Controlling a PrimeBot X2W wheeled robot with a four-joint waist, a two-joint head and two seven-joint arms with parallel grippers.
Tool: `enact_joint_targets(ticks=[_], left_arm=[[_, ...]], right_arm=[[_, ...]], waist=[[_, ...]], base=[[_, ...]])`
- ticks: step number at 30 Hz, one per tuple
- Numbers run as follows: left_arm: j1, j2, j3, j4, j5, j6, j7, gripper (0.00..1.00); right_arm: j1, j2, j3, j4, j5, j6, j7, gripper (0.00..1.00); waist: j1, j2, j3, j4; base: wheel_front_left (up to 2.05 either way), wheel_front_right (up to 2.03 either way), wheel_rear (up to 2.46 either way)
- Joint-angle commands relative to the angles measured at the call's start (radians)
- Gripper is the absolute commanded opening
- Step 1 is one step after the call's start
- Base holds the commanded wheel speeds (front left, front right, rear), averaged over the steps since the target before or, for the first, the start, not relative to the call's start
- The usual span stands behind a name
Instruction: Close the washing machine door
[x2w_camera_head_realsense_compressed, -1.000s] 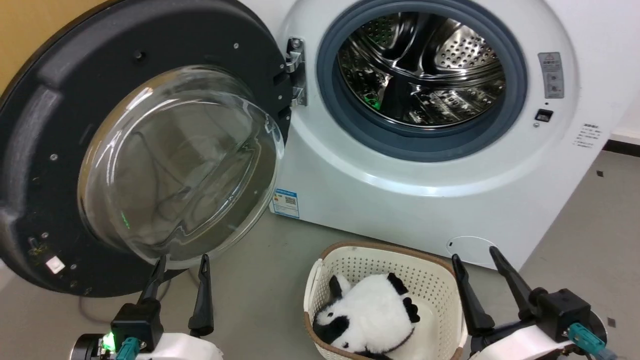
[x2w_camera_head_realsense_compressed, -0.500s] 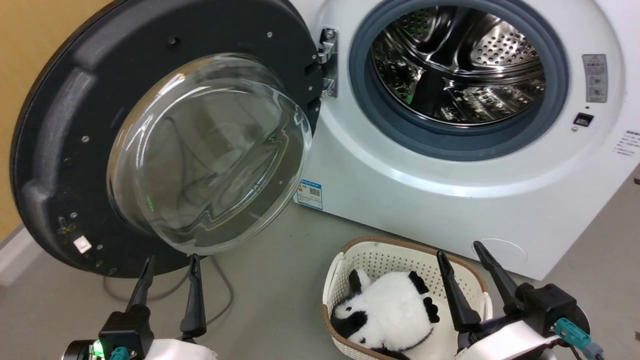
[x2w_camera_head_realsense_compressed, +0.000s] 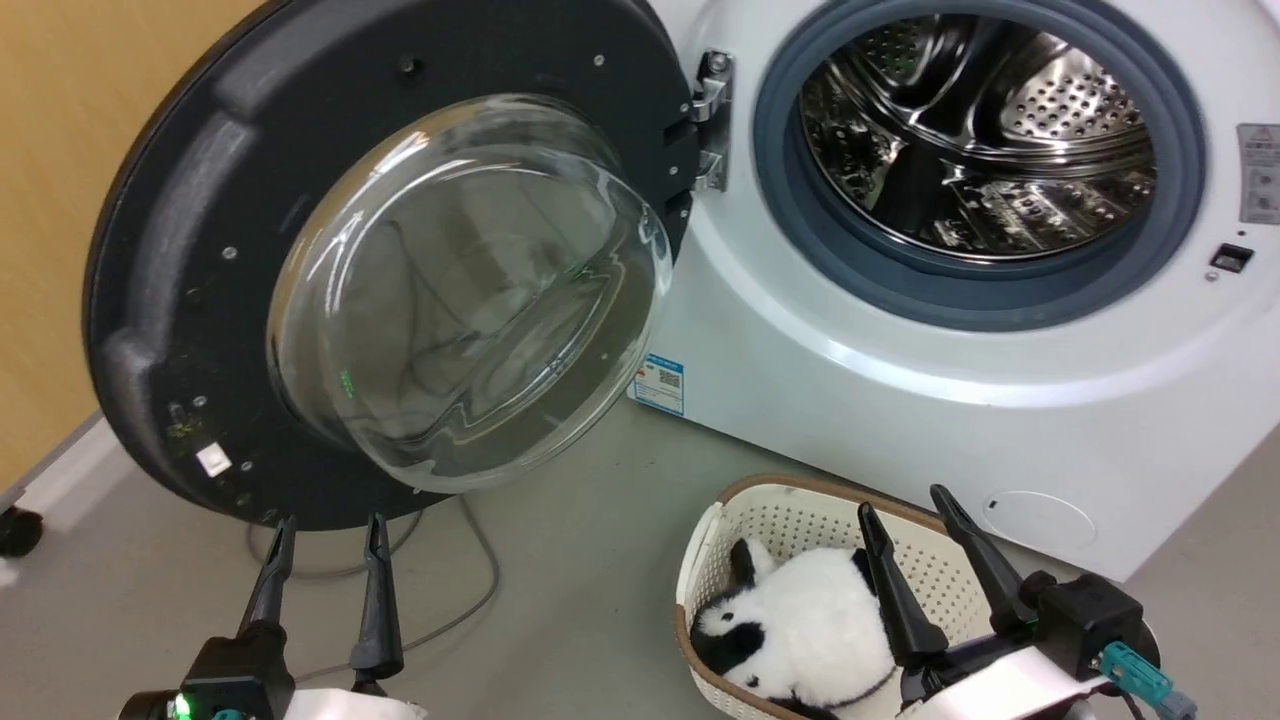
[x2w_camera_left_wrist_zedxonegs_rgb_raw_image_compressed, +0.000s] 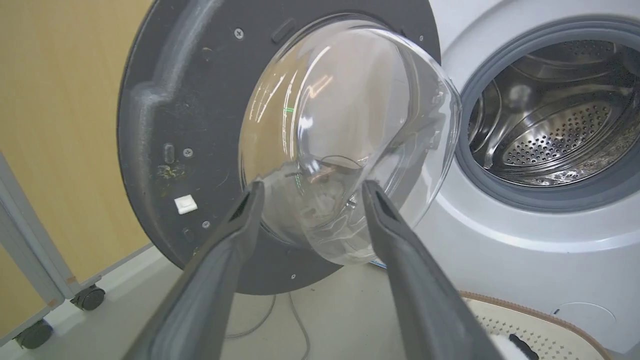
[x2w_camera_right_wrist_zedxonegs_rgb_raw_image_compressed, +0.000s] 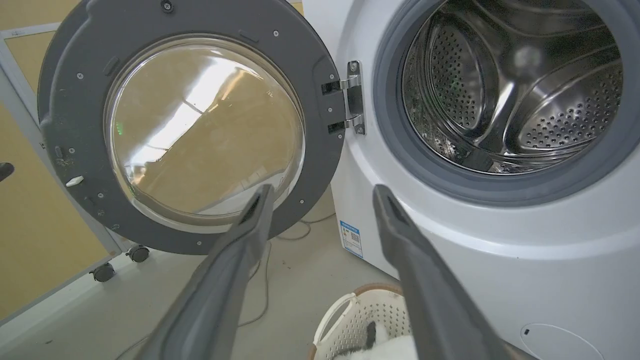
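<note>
Washing machine door (x2w_camera_head_realsense_compressed: 460, 290) stands wide open; left gripper (x2w_camera_head_realsense_compressed: 330, 520) and right gripper (x2w_camera_head_realsense_compressed: 902, 499) gape, empty.

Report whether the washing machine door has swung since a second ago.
No. The washing machine door keeps its wide-open angle to the washing machine; both slid right together as the view shifted.

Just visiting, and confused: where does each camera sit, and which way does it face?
Head view: on the head, looking down at the washing machine door, basket; left gripper, right gripper below.
Left wrist view: on that wrist, facing the door's glass between its fingers.
Right wrist view: likewise, facing the hinge and drum.
All share the door.
</note>
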Motion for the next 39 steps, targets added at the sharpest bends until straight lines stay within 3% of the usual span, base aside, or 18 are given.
enact_joint_targets(ticks=[1,23,36,37,38,39], left_arm=[[0.012,0.0,0.002,-0.006,-0.007,0.004,-0.011,1.0],[0.038,0.0,0.021,-0.036,-0.029,0.022,-0.057,1.0],[0.018,0.0,0.064,-0.075,-0.058,0.008,-0.058,1.0],[0.011,0.0,0.079,-0.086,-0.06,0.003,-0.058,0.45],[0.003,0.003,0.093,-0.1,-0.056,-0.009,-0.058,0.0],[0.003,0.003,0.093,-0.1,-0.056,-0.009,-0.058,0.0]], right_arm=[[-0.02,0.002,0.009,0.005,0.012,0.001,-0.012,1.0],[-0.042,0.002,0.07,0.033,0.052,0.001,-0.058,1.0],[-0.029,-0.005,0.062,0.02,0.043,0.001,-0.058,1.0],[-0.027,-0.005,0.062,0.017,0.04,0.001,-0.058,1.0],[-0.025,-0.006,0.061,0.014,0.037,0.001,-0.058,1.0],[-0.025,-0.006,0.061,0.014,0.037,0.001,-0.058,1.0]], waist=[[0.0,-0.0001,0.0,0.011],[0.0,-0.0001,0.007,0.107],[0.0,-0.0001,0.013,0.106],[0.0,-0.0001,0.016,0.106],[0.0,-0.0001,0.02,0.106],[0.0,-0.0001,0.02,0.106]], base=[[0.0,0.0,0.0],[0.0,0.0,0.0],[0.0,0.0,0.0],[0.0,0.0,0.0],[0.0,0.0,0.0],[0.0,0.0,0.0]])
